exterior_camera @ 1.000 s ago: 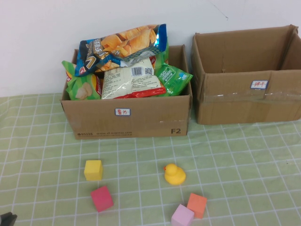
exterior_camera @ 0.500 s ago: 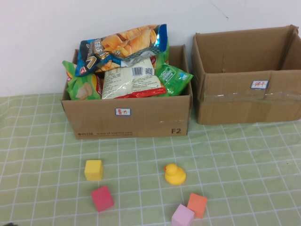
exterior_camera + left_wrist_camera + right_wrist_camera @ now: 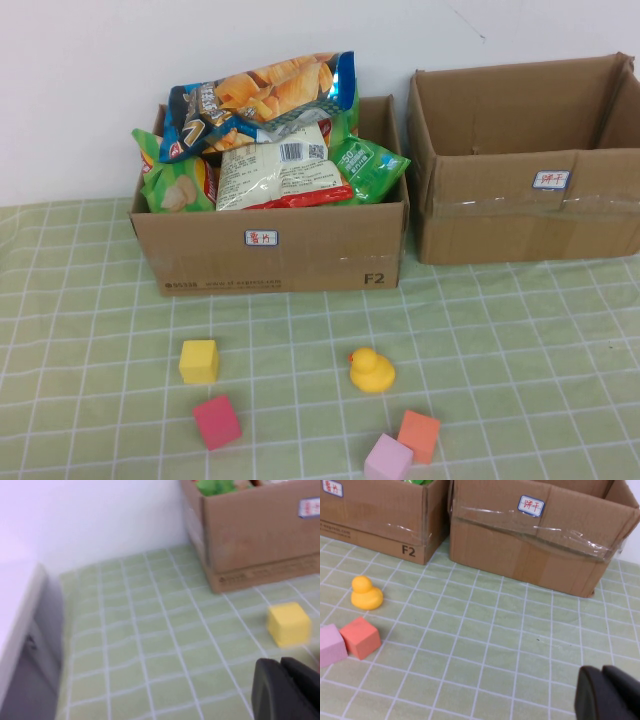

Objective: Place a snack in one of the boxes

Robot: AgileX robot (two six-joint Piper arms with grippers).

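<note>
The left cardboard box (image 3: 270, 245) is piled with snack bags: a blue chip bag (image 3: 255, 100) on top, a white bag (image 3: 275, 165), and green bags (image 3: 368, 165). The right cardboard box (image 3: 525, 205) looks empty inside. Neither gripper shows in the high view. My left gripper (image 3: 281, 664) is shut and empty, well above the table. My right gripper (image 3: 602, 670) is shut and empty, over the cloth in front of the right box (image 3: 540, 540).
On the green checked cloth lie a yellow cube (image 3: 199, 361), a magenta cube (image 3: 216, 421), a yellow duck (image 3: 371, 369), an orange cube (image 3: 419, 435) and a pink cube (image 3: 387, 459). A white wall stands behind the boxes. A grey ledge (image 3: 25, 645) borders the table's left side.
The dark tip of the left gripper at the bottom left corner of the high view has drawn back out of sight. Nothing else has moved.
</note>
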